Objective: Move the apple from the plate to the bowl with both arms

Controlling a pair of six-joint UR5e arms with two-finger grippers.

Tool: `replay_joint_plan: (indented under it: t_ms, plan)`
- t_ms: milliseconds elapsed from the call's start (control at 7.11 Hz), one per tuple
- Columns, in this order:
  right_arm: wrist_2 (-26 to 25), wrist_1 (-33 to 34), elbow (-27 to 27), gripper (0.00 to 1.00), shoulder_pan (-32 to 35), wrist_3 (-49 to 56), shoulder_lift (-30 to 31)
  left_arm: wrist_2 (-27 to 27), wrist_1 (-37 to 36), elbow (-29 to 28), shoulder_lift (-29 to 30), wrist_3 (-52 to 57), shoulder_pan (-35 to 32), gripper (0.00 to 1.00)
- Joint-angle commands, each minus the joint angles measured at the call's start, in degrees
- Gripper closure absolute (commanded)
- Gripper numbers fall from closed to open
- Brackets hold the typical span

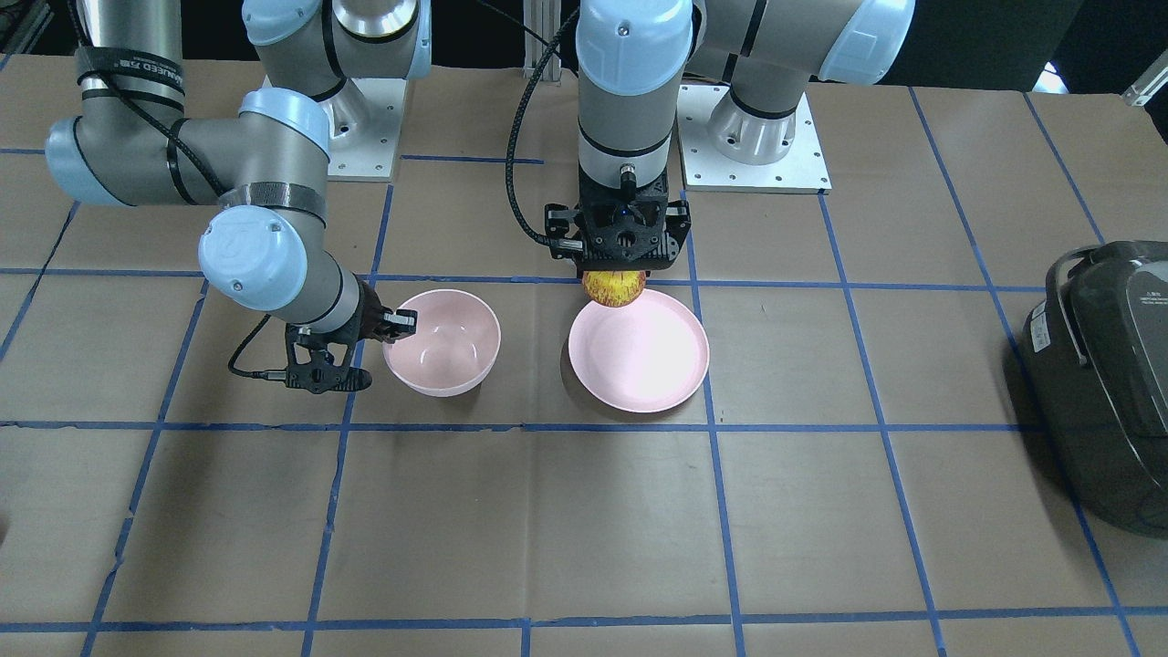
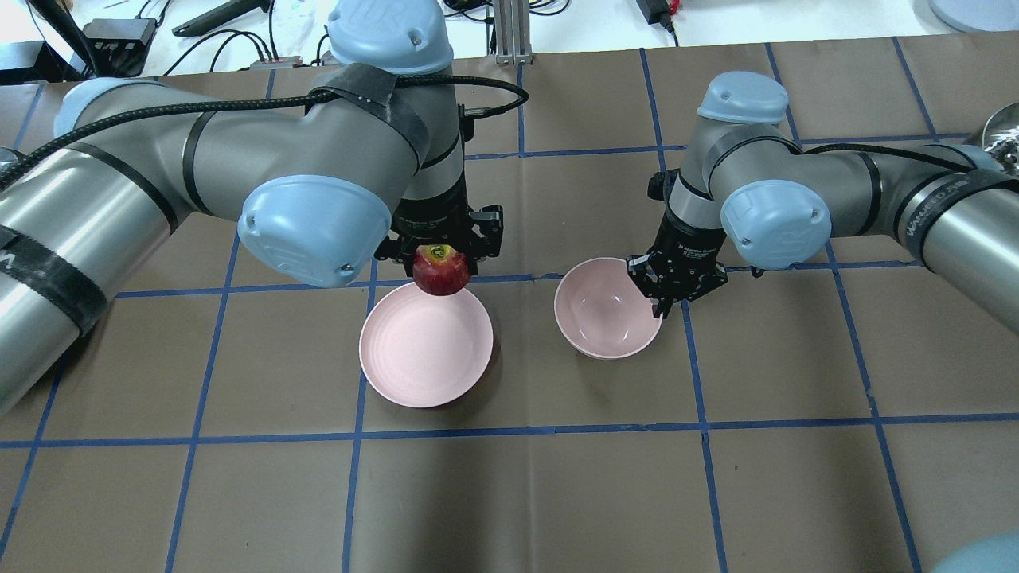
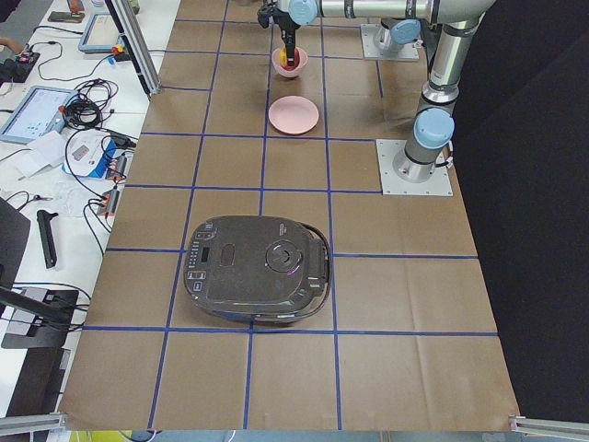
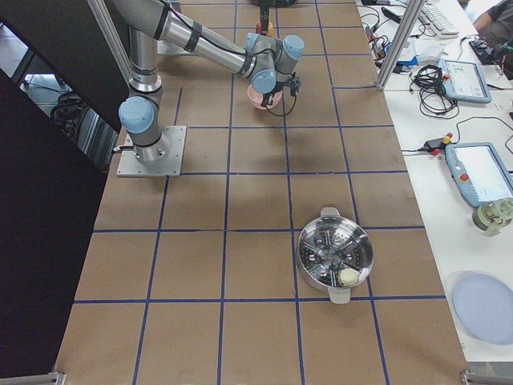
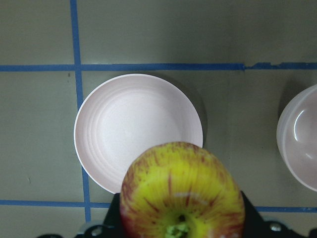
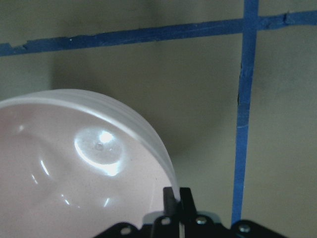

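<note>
Laid out on a brown table (image 2: 557, 493) gridded with blue tape, with everything that matters near the middle of the overhead view. Reaching in from that view's left with the left arm (image 2: 239, 159), bent down over the upper edge of the plate (image 2: 426, 358); from the right with the right arm (image 2: 836, 183), lowered to the right side of the bowl (image 2: 593, 318). Placed side by side, plate and bowl, near each other but apart, probably to keep the carry short. Holding the apple (image 2: 441, 269) in the air, clamped in the left pincer (image 1: 618, 271) clear of the plate and above its upper rim, seemingly high enough to pass over the bowl's wall. Pinching the bowl's right rim with the right pincer (image 2: 662, 306), closed on the wall, likely to steady it against sliding. Left to do: carrying rightward across the gap and letting go over the bowl.
</note>
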State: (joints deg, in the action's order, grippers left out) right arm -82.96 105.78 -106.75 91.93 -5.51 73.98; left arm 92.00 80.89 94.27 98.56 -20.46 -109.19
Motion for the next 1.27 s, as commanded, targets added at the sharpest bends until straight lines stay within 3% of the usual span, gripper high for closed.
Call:
replay_joint_plan:
  t_ms: [0,141,562,984,1125]
  plan:
    - [-0.7,0.1,-0.2,0.19,0.0,-0.2,-0.1,-0.2,-0.8,0.0,1.0,-4.2,-0.7,0.64]
    - [-0.8,0.0,0.6,0.00,-0.1,-0.5,-0.1,0.1,-1.1,-0.8,2.4,-6.4,-2.2,0.64]
    - [-4.7,-3.9,9.5,0.00,-1.4,0.2,4.0,-0.5,-12.8,-1.4,10.0,-19.7,-8.5,0.64]
    - [-8.9,-6.4,10.0,0.00,-3.8,0.1,17.4,-0.5,-14.3,-7.5,17.8,-26.1,-14.5,0.64]
    - [-9.1,-6.5,9.9,0.00,-3.9,0.3,17.7,-0.3,-14.3,-8.6,20.0,-28.5,-17.0,0.64]
